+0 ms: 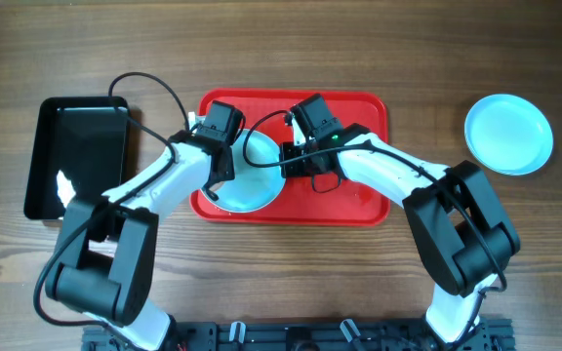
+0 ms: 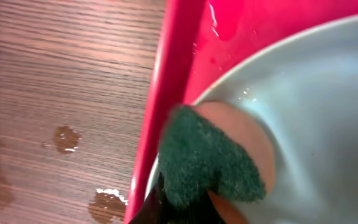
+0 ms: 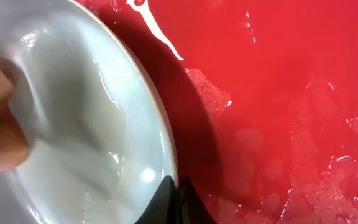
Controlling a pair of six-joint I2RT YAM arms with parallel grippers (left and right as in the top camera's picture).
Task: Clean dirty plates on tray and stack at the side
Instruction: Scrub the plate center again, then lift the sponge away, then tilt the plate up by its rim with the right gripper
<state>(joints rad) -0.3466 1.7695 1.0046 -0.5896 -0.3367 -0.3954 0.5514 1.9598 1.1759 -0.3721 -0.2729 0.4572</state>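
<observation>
**Plate (image 1: 260, 183) on the red tray (image 1: 359, 109), held from the right**
Your left pincer (image 2: 182, 210) is clamped on a green scouring sponge (image 2: 210, 163) pressed to the plate's left rim, hard against the tray wall. Your right pincer (image 3: 176, 199) is pinched shut on the opposite rim. Only the overhead shows the second plate (image 1: 508, 134) well apart on the wood-grain tabletop (image 1: 359, 283), and a black tray (image 1: 76, 156) at left. The left wrist view shows water drops (image 2: 67, 138) on the wood.
</observation>
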